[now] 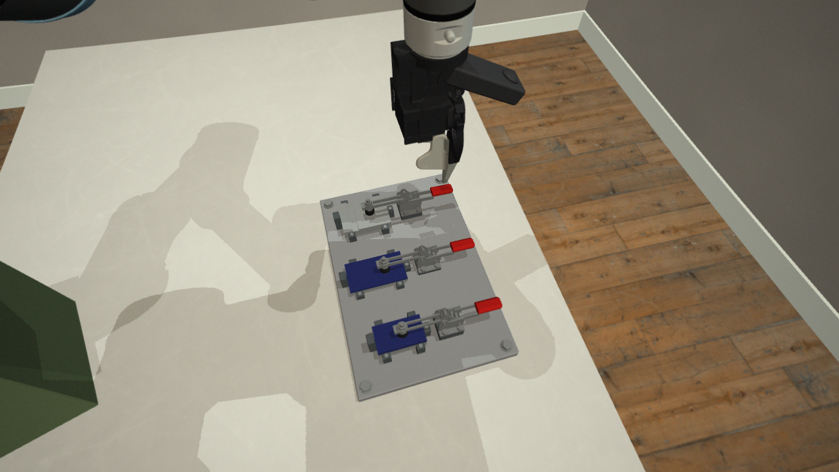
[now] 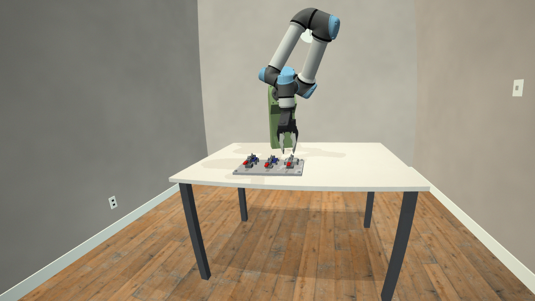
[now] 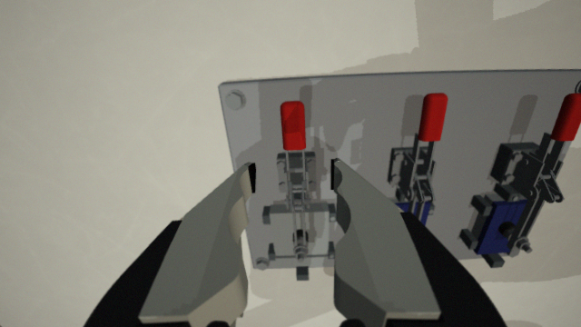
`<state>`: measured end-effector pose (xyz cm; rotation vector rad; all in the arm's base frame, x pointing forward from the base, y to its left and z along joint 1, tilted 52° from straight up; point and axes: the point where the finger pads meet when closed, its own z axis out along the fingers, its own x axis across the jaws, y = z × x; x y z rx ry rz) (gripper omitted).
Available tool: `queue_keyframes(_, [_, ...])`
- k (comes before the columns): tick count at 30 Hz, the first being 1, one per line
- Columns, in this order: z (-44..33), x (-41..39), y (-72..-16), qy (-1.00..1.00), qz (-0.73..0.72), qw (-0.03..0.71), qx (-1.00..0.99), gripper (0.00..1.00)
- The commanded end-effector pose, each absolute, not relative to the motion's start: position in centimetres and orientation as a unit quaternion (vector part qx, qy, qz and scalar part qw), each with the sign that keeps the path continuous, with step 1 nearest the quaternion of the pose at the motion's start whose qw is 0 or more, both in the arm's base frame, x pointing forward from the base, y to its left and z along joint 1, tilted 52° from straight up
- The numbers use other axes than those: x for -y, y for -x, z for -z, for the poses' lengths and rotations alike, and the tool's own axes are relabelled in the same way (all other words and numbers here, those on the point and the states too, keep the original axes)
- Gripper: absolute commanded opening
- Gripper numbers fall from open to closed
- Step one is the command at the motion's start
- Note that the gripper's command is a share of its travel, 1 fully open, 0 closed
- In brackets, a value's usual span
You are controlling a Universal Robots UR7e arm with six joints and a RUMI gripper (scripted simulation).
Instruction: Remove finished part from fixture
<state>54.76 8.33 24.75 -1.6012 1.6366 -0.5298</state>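
Observation:
The finished part (image 1: pixel 353 223) (image 3: pixel 279 232) is pale grey and sits among dark stops at the back end of the fixture plate (image 1: pixel 422 370) (image 3: pixel 368 91) (image 2: pixel 269 173). Its toggle clamp's spindle is down on it, and the clamp's red handle (image 1: pixel 441 190) (image 3: pixel 293 124) (image 2: pixel 289 164) lies low and outward. The slot is hard to make out. The middle blue blank (image 1: pixel 364 278) and the front blue blank (image 1: pixel 384 342) (image 3: pixel 490 236) are under their lowered clamps. My gripper (image 1: pixel 444 179) (image 2: pixel 288 152) (image 3: pixel 292 163) is partly open and empty, pointing down above the finished part's clamp handle.
The other two red handles (image 1: pixel 462 244) (image 1: pixel 487 305) stick out toward the table's edge beside the wooden floor (image 1: pixel 674 263). Bolts stand at the plate's corners. The white table (image 1: pixel 246 358) (image 2: pixel 359 168) extends around the plate. A green pedestal (image 1: pixel 40 352) stands at the left.

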Motion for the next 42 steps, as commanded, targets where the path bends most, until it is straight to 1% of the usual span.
queue_keyframes(1, [-23.8, -8.7, -56.1, 0.628, 0.21, 0.386, -0.643, 0.28])
queue_keyframes(12, [-22.5, -9.1, -57.7, 0.628, 0.21, 0.386, -0.643, 0.28])
queue_keyframes(42, [-22.5, -9.2, -57.8, 0.628, 0.21, 0.386, -0.643, 0.28])
